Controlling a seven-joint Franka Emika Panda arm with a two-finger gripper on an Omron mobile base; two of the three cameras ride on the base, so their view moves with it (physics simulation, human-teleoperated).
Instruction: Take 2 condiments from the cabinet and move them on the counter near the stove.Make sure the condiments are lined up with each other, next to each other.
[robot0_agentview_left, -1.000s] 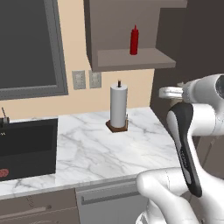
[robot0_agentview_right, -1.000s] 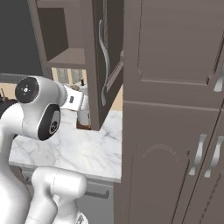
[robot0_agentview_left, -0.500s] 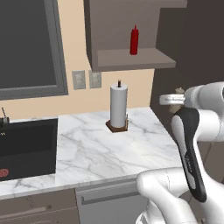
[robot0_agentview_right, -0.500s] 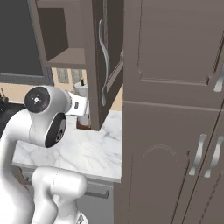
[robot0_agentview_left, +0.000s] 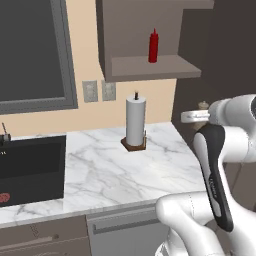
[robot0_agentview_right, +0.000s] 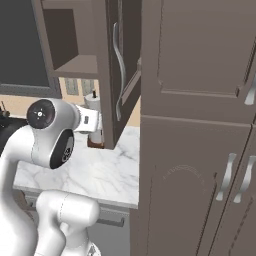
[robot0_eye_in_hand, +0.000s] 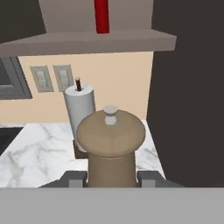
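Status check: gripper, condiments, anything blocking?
Gripper shut on tan shaker, off the counter. Red bottle on cabinet shelf. Paper-towel roll ahead.

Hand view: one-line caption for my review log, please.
Gripper shut on the tan shaker, red bottle on the cabinet shelf above.

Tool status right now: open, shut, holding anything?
Tool: shut on the tan shaker, fingers on both sides of its body.
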